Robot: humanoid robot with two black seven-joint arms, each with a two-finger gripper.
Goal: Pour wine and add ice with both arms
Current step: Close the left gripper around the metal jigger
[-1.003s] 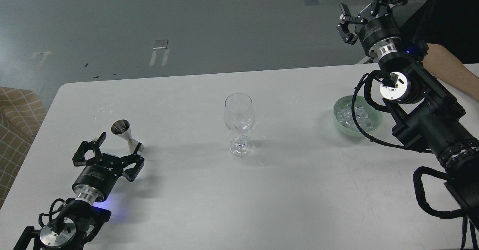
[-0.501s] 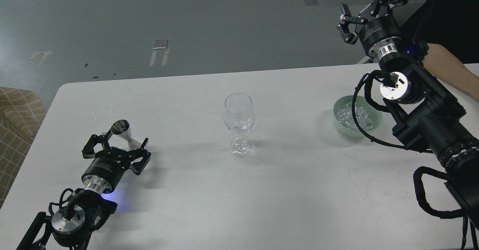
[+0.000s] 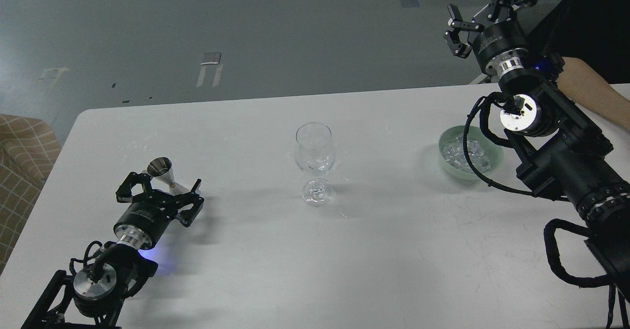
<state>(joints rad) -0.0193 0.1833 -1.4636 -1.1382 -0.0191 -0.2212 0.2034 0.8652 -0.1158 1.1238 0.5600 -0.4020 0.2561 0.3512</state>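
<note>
An empty clear stemmed glass [image 3: 315, 164] stands upright at the middle of the white table [image 3: 344, 250]. A small silver jigger [image 3: 164, 172] stands at the left. My left gripper [image 3: 160, 187] is open, its fingers on either side of the jigger's lower half, low over the table. Several clear ice cubes [image 3: 461, 154] lie in a pale green bowl [image 3: 450, 171] at the right. My right gripper [image 3: 480, 1] is open and empty, raised high beyond the table's far edge, above and behind the bowl.
A bare human forearm [image 3: 593, 92] rests at the table's far right corner, behind my right arm. A plaid-covered seat [image 3: 19, 161] stands off the table's left edge. Grey floor lies beyond the far edge.
My left gripper has moved forward and to the right, so its open fingers now flank the jigger. The right arm has hardly moved.
</note>
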